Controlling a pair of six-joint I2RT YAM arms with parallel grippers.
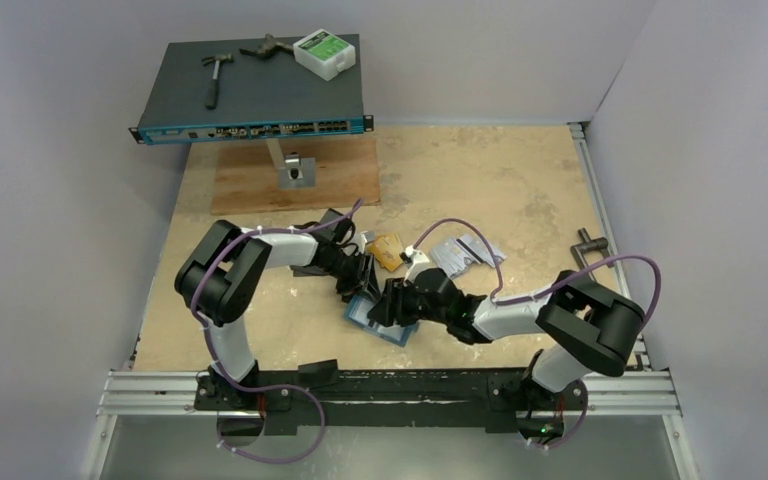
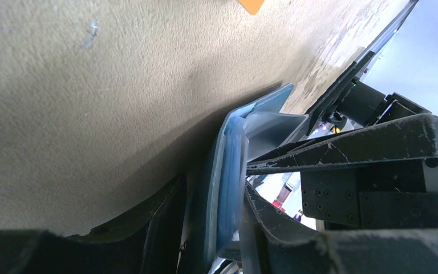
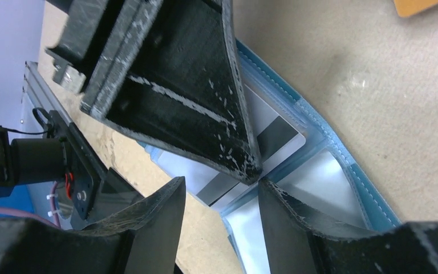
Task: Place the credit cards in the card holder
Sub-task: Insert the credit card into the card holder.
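The teal card holder lies open on the table between both arms. One flap stands edge-on between my left gripper's fingers, which press close on both sides. A silver credit card with a dark stripe sits in a glossy pocket of the holder. My right gripper is open over the holder's edge, one finger on a pale pocket, with bare table in the gap. An orange card and silver cards lie loose behind the grippers.
A network switch on a metal stand at the back left carries a hammer and a white box. A plywood sheet lies under it. A dark metal part lies at the right edge.
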